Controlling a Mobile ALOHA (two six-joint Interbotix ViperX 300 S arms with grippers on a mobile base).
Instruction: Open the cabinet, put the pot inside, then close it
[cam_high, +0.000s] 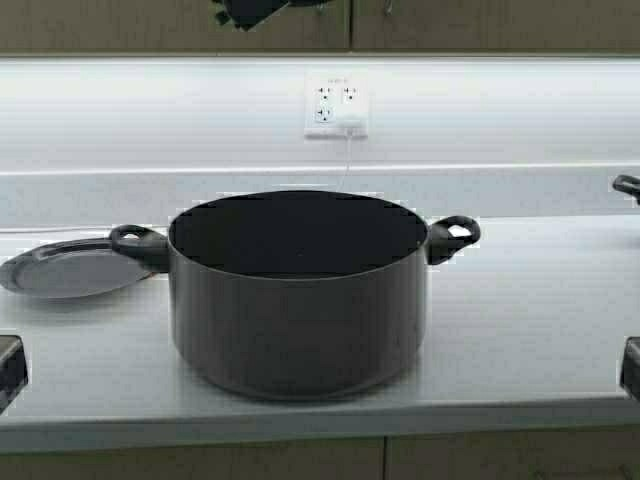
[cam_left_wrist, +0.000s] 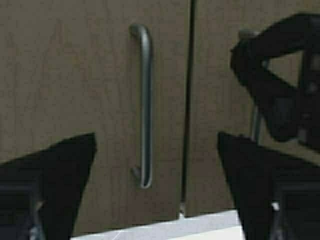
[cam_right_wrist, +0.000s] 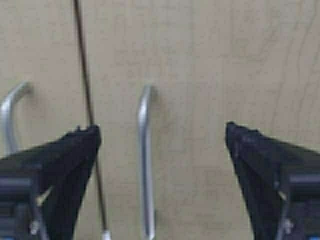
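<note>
Pot (cam_high: 298, 300) sits nearest me, on the desk (cam_high: 520, 330) close to its front edge, lidless, upright. Its left loop handle (cam_high: 138, 243) overlaps the rim of a plate (cam_high: 65, 270) lying flat on the desk behind and left. Right loop handle (cam_high: 453, 238) has bare desk around it; wide free strip runs right of the pot. Wall outlet (cam_high: 336, 103) behind, cord dropping toward the pot rim.

Cabinet (cam_high: 450, 25) is overhead, both doors closed, only the bottom edge in the high view. I see a dark bit of an arm (cam_high: 245, 12) up there by the door seam.

Left wrist view: my left claw (cam_left_wrist: 156, 200) is spread wide, facing the left door handle (cam_left_wrist: 144, 105), handle framed between the fingers, not touching as far as I can tell. Door seam (cam_left_wrist: 188, 100) just beside it. Right claw's dark body (cam_left_wrist: 280, 85) is at the other door's handle.

Right wrist view: right claw (cam_right_wrist: 160, 185) also released, fingers wide apart, right door handle (cam_right_wrist: 145, 165) between them, nothing gripped. Seam (cam_right_wrist: 90, 120) and the other handle (cam_right_wrist: 10, 115) lie off to the side.
</note>
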